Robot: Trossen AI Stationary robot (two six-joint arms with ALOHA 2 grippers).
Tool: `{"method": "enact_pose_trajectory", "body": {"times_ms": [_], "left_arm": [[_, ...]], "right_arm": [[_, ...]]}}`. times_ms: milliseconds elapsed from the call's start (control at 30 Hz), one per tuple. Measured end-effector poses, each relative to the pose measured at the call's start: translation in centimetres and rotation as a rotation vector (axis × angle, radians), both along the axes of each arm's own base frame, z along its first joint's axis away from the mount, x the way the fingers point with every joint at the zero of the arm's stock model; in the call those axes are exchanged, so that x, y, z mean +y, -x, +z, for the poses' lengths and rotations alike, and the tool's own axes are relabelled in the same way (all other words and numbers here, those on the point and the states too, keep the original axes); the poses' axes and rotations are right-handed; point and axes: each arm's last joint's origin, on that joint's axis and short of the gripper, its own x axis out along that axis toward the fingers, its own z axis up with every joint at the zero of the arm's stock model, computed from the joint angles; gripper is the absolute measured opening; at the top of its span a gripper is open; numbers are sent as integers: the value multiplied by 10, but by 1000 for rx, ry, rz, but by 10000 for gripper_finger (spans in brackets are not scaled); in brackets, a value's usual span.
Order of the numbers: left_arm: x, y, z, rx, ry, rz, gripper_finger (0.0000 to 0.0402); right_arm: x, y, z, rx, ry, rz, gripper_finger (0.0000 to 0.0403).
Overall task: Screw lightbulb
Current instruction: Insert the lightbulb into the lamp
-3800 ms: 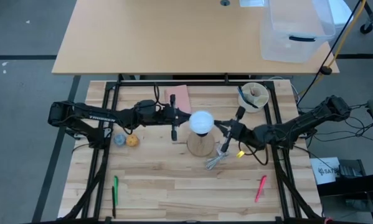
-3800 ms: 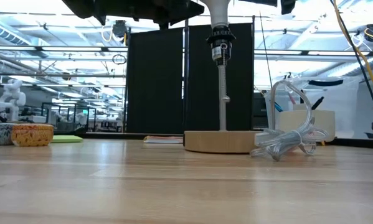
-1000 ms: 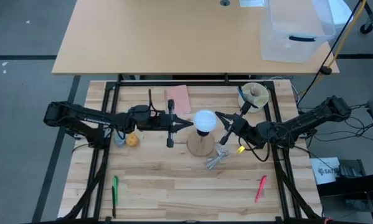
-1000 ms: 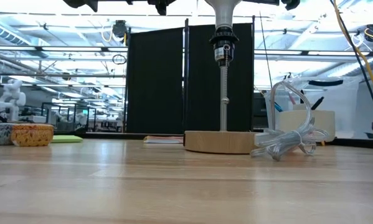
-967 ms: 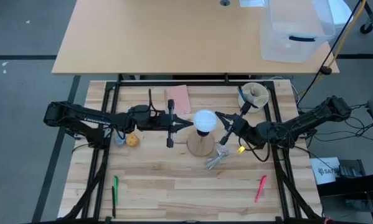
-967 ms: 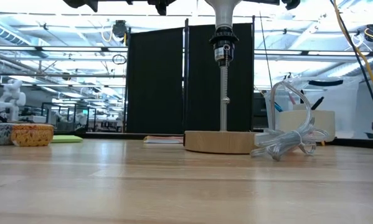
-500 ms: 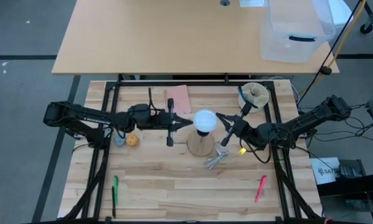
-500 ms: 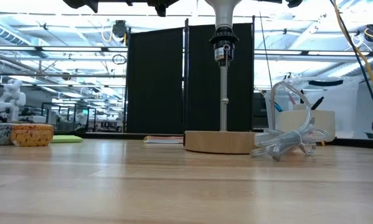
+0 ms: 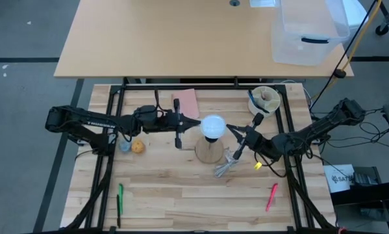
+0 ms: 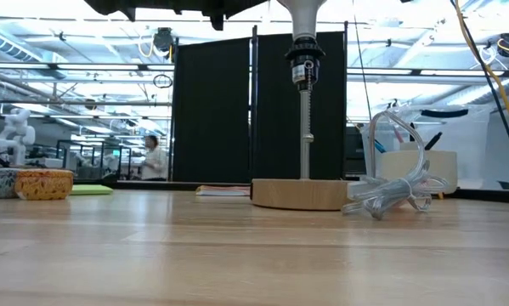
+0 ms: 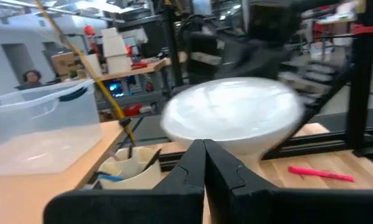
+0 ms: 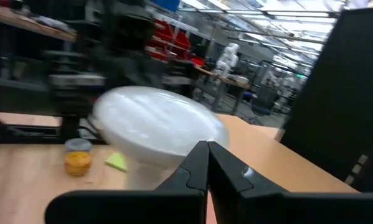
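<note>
The white lightbulb point(image 9: 212, 126) sits upright in the black socket point(image 10: 301, 66) on top of a thin rod that rises from the round wooden disc point(image 10: 298, 193). It shows large in the left wrist view point(image 11: 233, 118) and the right wrist view point(image 12: 158, 127). My left gripper point(image 9: 197, 125) is shut, with its tips at the dome's left side. My right gripper point(image 9: 228, 129) is shut, with its tips at the dome's right side. Both point level at the dome, high above the table. My left gripper's shut tips point(image 11: 203, 146) stand level against the dome's left side point(image 11: 192, 134); whether they touch it, I cannot tell. My right gripper's shut tips point(image 12: 206, 148) stand level against the dome's right side point(image 12: 192, 146); whether they touch it, I cannot tell.
A coiled clear cable lies just near-right of the disc. A cup with pens point(image 9: 264, 99) stands far right, and a pink pad point(image 9: 185, 103) lies far left. Two small bowls point(image 9: 132, 147) sit at the left. A green marker point(image 9: 120, 198) and a pink marker point(image 9: 272, 195) lie near the front edge.
My left gripper has gone a little toward the table's right and far edges, closer to the bulb. My right gripper has drawn a little toward the table's near edge, its tips staying by the dome. The bulb and its stand have stayed in place.
</note>
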Motion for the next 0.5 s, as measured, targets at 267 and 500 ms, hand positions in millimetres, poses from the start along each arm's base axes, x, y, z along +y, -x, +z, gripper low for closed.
{"method": "enact_pose_trajectory", "body": {"times_ms": [267, 500], "left_arm": [[8, 0, -2, 14, 27, 32, 0], [12, 0, -1, 9, 29, 46, 0]], "right_arm": [[10, 3, -2, 26, 28, 53, 0], [17, 6, -3, 34, 30, 59, 0]]}}
